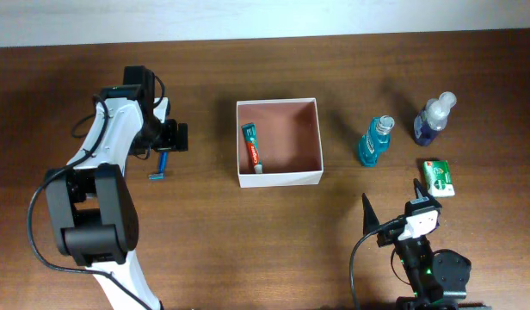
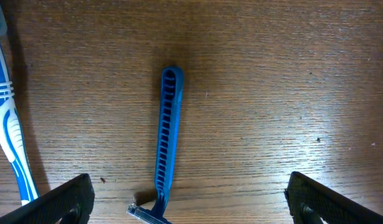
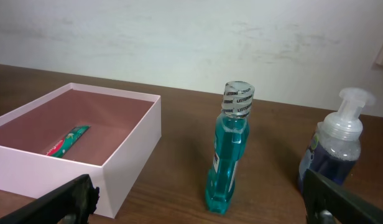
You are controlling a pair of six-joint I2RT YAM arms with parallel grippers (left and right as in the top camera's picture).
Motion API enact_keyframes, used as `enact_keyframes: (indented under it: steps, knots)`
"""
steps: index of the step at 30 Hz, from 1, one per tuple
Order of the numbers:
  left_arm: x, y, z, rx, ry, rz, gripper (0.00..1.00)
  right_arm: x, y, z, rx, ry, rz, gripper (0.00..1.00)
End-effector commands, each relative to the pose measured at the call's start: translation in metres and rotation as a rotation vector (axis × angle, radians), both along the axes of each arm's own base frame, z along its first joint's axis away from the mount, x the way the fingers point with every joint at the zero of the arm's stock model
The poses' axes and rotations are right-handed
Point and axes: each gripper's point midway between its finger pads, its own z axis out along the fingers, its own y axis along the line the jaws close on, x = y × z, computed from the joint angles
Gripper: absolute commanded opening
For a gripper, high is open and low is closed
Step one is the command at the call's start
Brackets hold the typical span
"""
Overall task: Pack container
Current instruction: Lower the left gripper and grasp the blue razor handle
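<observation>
the container point(image 1: 280, 178) sits in the middle of the counter point(image 1: 205, 250), between my arms, with a toothpaste tube point(image 1: 252, 148) lying by its left wall. i judge it light and thin-walled, likely to slide if nudged; a wall's top edge is the place to pinch. my left end effector point(image 2: 190, 202) hangs spread wide over a blue razor point(image 2: 166, 137), whose head is cut off at the frame edge. the toothbrush point(image 2: 11, 124) beside it is cropped too. my right end effector point(image 3: 201, 202) gapes, empty, facing a mouthwash bottle point(image 3: 229, 149).
</observation>
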Motion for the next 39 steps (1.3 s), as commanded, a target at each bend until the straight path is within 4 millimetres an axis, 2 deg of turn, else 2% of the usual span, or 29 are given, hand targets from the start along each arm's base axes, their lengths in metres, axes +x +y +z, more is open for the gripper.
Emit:
enact_keyframes:
  steps: [1,5,8,12,21,39]
  knots:
    - [-0.001,0.002,0.0,-0.007,0.0,-0.018,0.99,0.0,0.0,-0.003,0.004,0.002,-0.005,0.98]
    - [-0.001,0.006,-0.004,0.004,0.005,-0.058,0.99,0.0,0.0,-0.003,0.004,0.002,-0.005,0.98]
    - [-0.005,0.007,-0.017,0.002,0.043,-0.062,0.99,0.0,0.0,-0.003,0.004,0.002,-0.005,0.98]
    - [-0.01,0.005,-0.026,-0.011,0.074,-0.062,0.99,0.0,0.0,-0.003,0.004,0.002,-0.005,0.98]
    - [-0.012,0.011,-0.031,0.018,0.095,-0.06,0.98,0.0,0.0,-0.003,0.004,0.002,-0.005,0.98]
    - [-0.014,0.008,-0.033,-0.001,0.104,-0.06,0.98,0.0,0.0,-0.003,0.004,0.002,-0.005,0.98]
